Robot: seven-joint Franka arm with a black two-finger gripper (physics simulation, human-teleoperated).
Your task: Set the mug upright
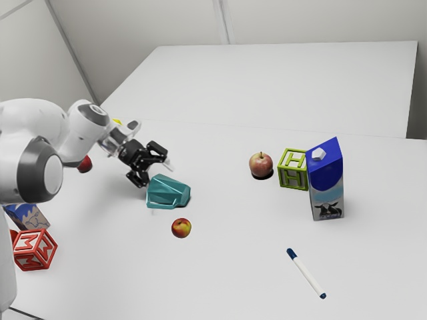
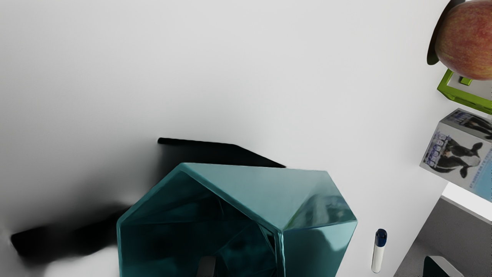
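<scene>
The teal faceted mug [image 1: 167, 192] lies on its side on the table, its mouth toward the hand. At its mouth end is my gripper [image 1: 157, 175], tilted low over the table. Close up in the wrist view, the dark hollow of the mug [image 2: 313, 200] faces the camera. My gripper [image 2: 324, 265] is open there, the fingertips far apart: one overlaps the mouth, the other stands off beyond the mug's outer wall. Whether the first tip is inside the mouth or in front of it, I cannot tell.
A small peach [image 1: 181, 228] lies close to the mug. Toward the exterior view's right are an apple [image 1: 261, 164], a green H block [image 1: 292, 170], a milk carton [image 1: 326, 180] and a marker [image 1: 306, 273]. A red M block [image 1: 35, 250] stands near the arm's base.
</scene>
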